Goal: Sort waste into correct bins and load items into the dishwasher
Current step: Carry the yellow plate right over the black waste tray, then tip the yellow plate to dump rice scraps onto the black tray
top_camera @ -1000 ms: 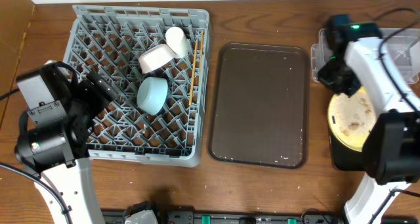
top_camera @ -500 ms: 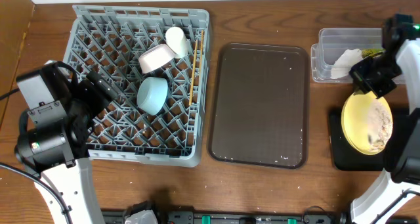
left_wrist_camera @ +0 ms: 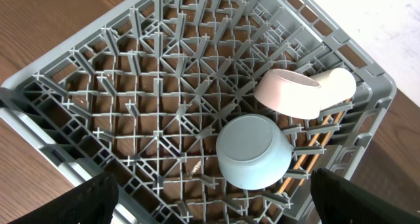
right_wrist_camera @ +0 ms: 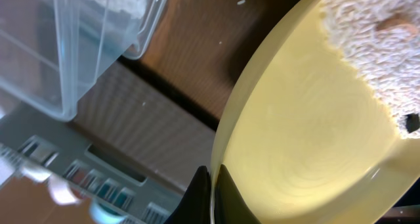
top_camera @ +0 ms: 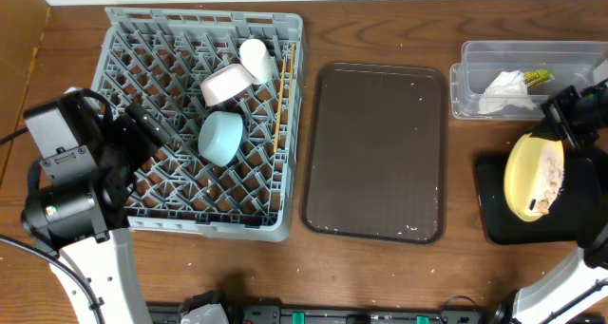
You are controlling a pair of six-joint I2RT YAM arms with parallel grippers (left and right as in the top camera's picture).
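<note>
Our right hand (right_wrist_camera: pixel 211 194) is clamped tight on the rim of the yellow plate (top_camera: pixel 534 177) and holds it steeply tilted over the black bin (top_camera: pixel 494 219). Pale crumbs (right_wrist_camera: pixel 371 60) cling to the plate's face. Just beyond, the clear tub (top_camera: pixel 570 50) holds the white napkin (top_camera: pixel 503 88) and the snack wrapper (top_camera: pixel 537 76).

Our left hand (left_wrist_camera: pixel 210 184) hangs wide and empty above the grey dish rack (top_camera: pixel 204 20). There the light-blue bowl (top_camera: pixel 221 137) lies bottom up beside the pinkish-white bowl (top_camera: pixel 226 85), the cream cup (top_camera: pixel 255 58) and the chopsticks (top_camera: pixel 280 96). A brown tray (top_camera: pixel 375 153) lies on the bench (top_camera: pixel 380 20) between rack and bins.
</note>
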